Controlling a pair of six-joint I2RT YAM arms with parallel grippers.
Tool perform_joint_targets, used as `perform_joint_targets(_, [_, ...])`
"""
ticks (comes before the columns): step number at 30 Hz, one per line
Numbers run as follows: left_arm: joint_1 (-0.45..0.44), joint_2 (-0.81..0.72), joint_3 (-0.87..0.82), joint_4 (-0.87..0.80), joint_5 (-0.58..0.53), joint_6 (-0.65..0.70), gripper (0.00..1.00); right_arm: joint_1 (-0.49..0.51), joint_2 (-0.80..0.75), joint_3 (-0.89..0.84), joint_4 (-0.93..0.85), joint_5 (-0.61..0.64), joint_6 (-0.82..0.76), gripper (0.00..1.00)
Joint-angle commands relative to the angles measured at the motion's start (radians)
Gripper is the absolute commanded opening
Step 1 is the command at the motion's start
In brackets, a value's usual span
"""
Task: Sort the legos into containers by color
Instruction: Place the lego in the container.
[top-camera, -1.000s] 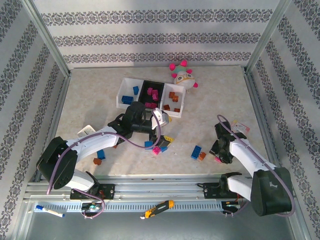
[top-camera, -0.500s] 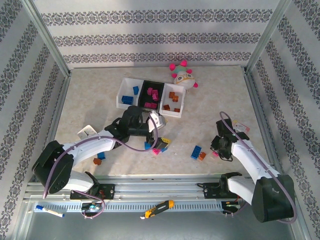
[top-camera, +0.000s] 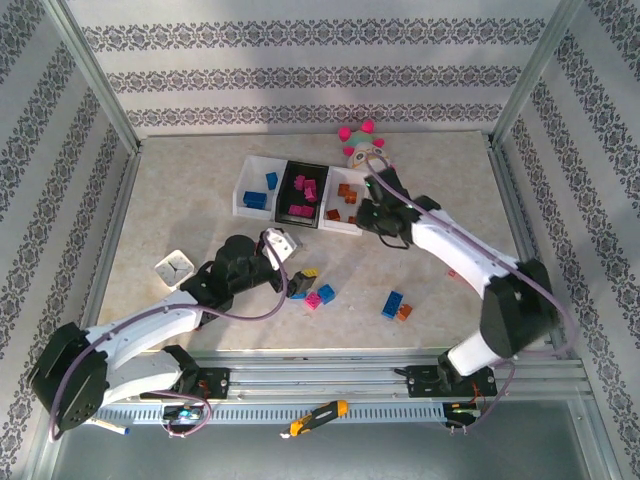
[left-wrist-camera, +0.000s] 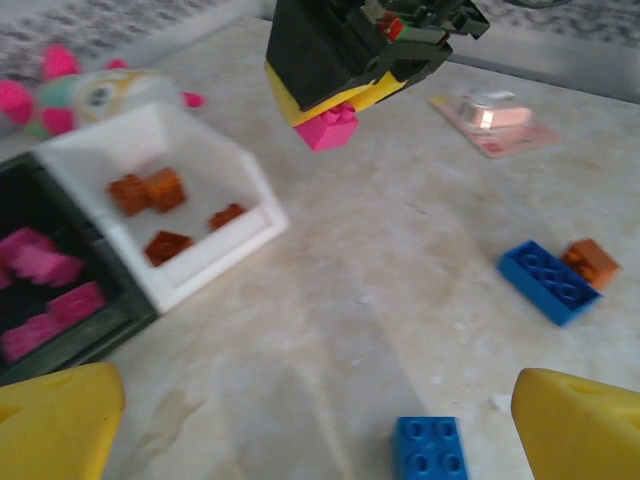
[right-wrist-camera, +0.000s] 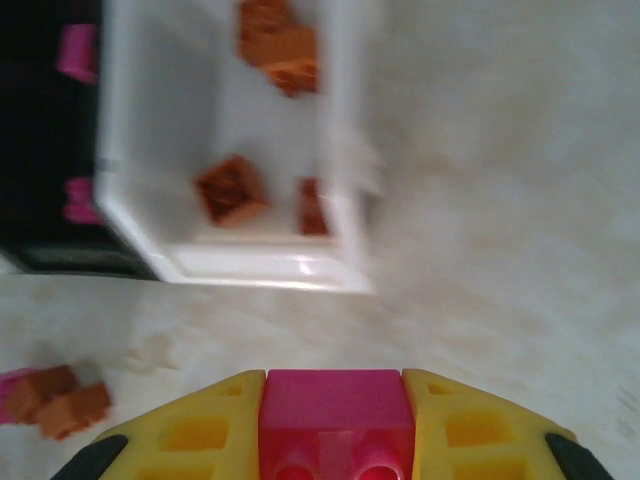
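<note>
Your right hand is clamped on one small magenta plastic brick; within the last second it swung from the bench's right near edge to just beside the white rectangular plastic bin of orange bricks. The black plastic bin holding magenta bricks is the next compartment over, so the drop remains outstanding. Your left hand has drawn back, fingers spread, empty, over a loose blue brick.
</note>
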Motion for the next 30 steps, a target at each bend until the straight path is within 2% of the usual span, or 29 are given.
perform_joint_targets(1, [0.003,-0.069,-0.030,0.017,-0.176,-0.051,0.99,0.041,0.139,0.155,0.051,-0.022,-0.065,0.25])
perform_joint_targets(6, [0.003,-0.144,-0.066,0.007,-0.275,-0.103,0.99,0.076,0.371,0.425,0.047,-0.043,-0.117,0.25])
perform_joint_targets(13, [0.003,-0.196,-0.087,-0.018,-0.327,-0.105,0.99,0.077,0.594,0.701,0.008,-0.048,-0.151,0.28])
perform_joint_targets(15, [0.003,-0.195,-0.085,-0.020,-0.328,-0.104,0.99,0.076,0.623,0.749,-0.009,-0.051,-0.167,0.34])
perform_joint_targets(17, [0.005,-0.191,-0.080,-0.026,-0.333,-0.114,0.99,0.074,0.635,0.788,-0.036,-0.055,-0.186,0.47])
perform_joint_targets(20, [0.005,-0.175,-0.054,-0.072,-0.398,-0.192,0.99,0.070,0.606,0.789,-0.042,-0.066,-0.217,0.64])
perform_joint_targets(23, [0.007,-0.152,-0.014,-0.151,-0.503,-0.324,0.99,0.065,0.541,0.738,-0.033,-0.075,-0.248,0.73])
perform_joint_targets(27, [0.008,-0.090,0.113,-0.434,-0.719,-0.594,0.99,0.065,0.422,0.600,0.006,-0.107,-0.289,0.76])
perform_joint_targets(30, [0.021,-0.041,0.194,-0.617,-0.780,-0.654,0.99,0.067,0.322,0.476,0.037,-0.131,-0.302,0.77])
